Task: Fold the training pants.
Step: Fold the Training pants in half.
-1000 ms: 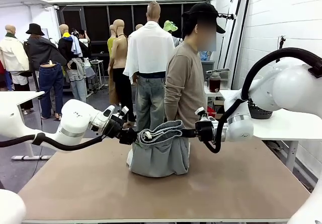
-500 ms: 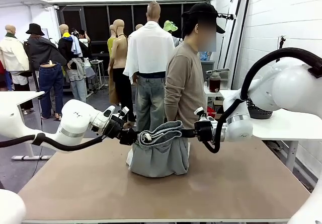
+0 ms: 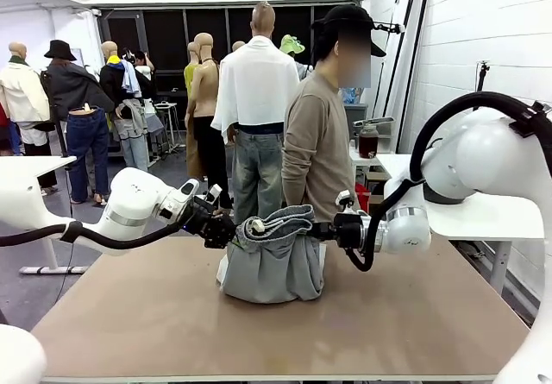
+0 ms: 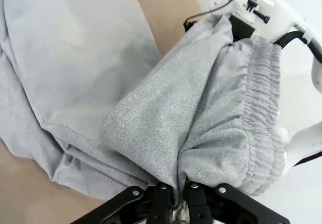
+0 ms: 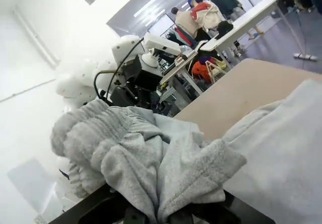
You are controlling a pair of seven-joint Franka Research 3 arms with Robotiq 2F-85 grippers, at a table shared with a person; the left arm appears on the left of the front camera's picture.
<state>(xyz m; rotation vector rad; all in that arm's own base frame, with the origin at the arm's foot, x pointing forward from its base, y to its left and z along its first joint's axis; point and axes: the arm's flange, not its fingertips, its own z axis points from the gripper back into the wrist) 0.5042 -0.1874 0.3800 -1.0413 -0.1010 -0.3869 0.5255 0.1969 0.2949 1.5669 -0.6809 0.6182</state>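
Note:
The light grey training pants (image 3: 272, 263) hang as a bunched bundle over the middle of the table, their lower part resting on it. My left gripper (image 3: 231, 231) is shut on the waistband's left end, my right gripper (image 3: 321, 230) shut on its right end, so the gathered waistband (image 3: 278, 223) sags between them. In the left wrist view the grey cloth (image 4: 201, 123) is pinched between my fingers (image 4: 175, 196), with the elastic band (image 4: 261, 108) to the right. The right wrist view has the gathered band (image 5: 105, 143) bunched just above my fingers.
The brown table (image 3: 414, 315) has bare room in front and to both sides of the pants. A person (image 3: 319, 142) in a tan sweater stands at the far edge, right behind the pants. A white table (image 3: 483, 216) stands at the right.
My right gripper has moved slightly sideways and down, while my left gripper has stayed in place. The pants remain held.

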